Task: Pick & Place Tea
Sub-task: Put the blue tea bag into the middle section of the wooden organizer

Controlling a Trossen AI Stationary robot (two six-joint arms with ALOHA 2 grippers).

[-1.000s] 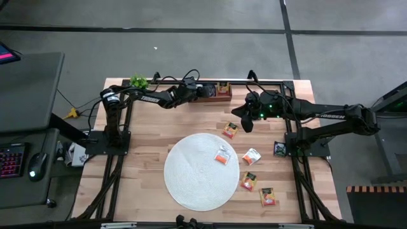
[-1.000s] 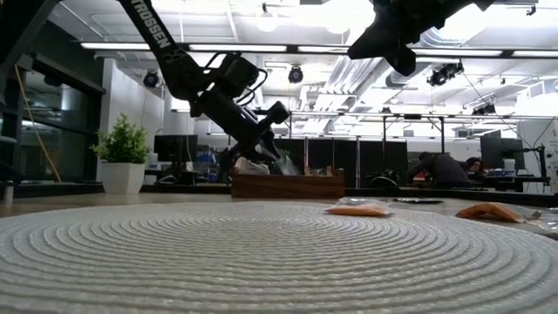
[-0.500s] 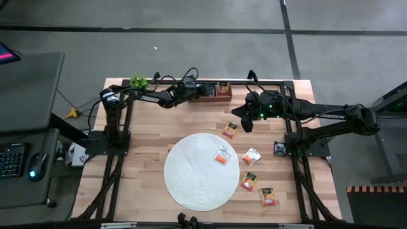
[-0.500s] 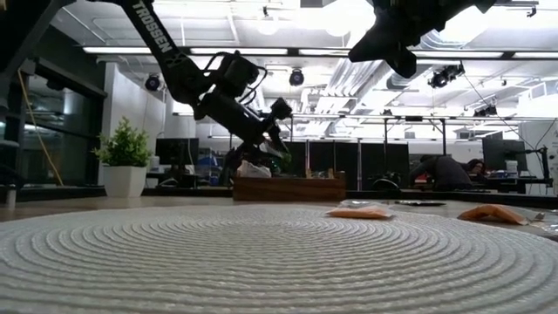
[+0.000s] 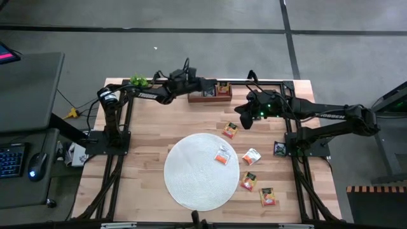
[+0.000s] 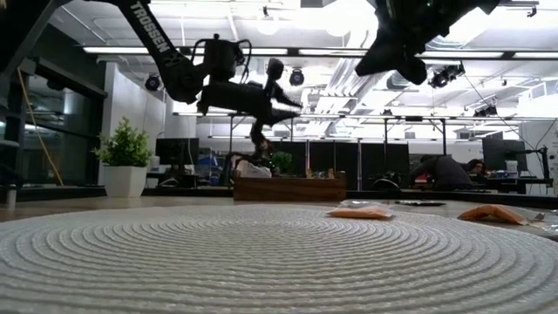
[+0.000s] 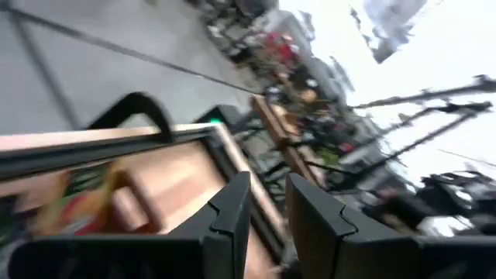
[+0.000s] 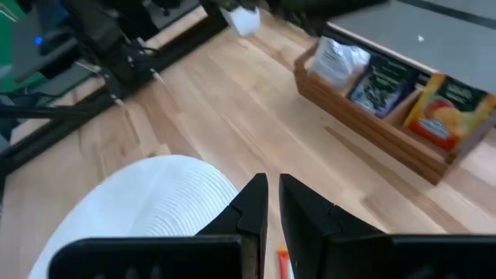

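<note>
Several tea sachets lie flat on the table's right half: an orange one (image 5: 230,130) near my right gripper, a white-and-orange one (image 5: 222,154) on the round white mat (image 5: 194,175), others (image 5: 252,156) (image 5: 248,181) (image 5: 268,196) beside the mat, and a black one (image 5: 280,148). The wooden tray (image 5: 219,97) (image 8: 380,128) at the far edge holds white, black and orange sachets. My left gripper (image 5: 206,83) (image 6: 292,92) (image 7: 269,209) hovers above the tray, about level, slightly open and empty. My right gripper (image 5: 243,121) (image 8: 273,198) hangs high over the table right of the tray, shut and empty.
A small potted plant (image 5: 138,81) (image 6: 125,157) stands at the far left corner. Black frame rails run along both table sides. Bare wood lies on the left of the mat and between the mat and the tray.
My left gripper has risen from the tray's middle compartment and tipped up from pointing down to about level, moving slightly toward the far edge. A white sachet stays in the tray where it was.
</note>
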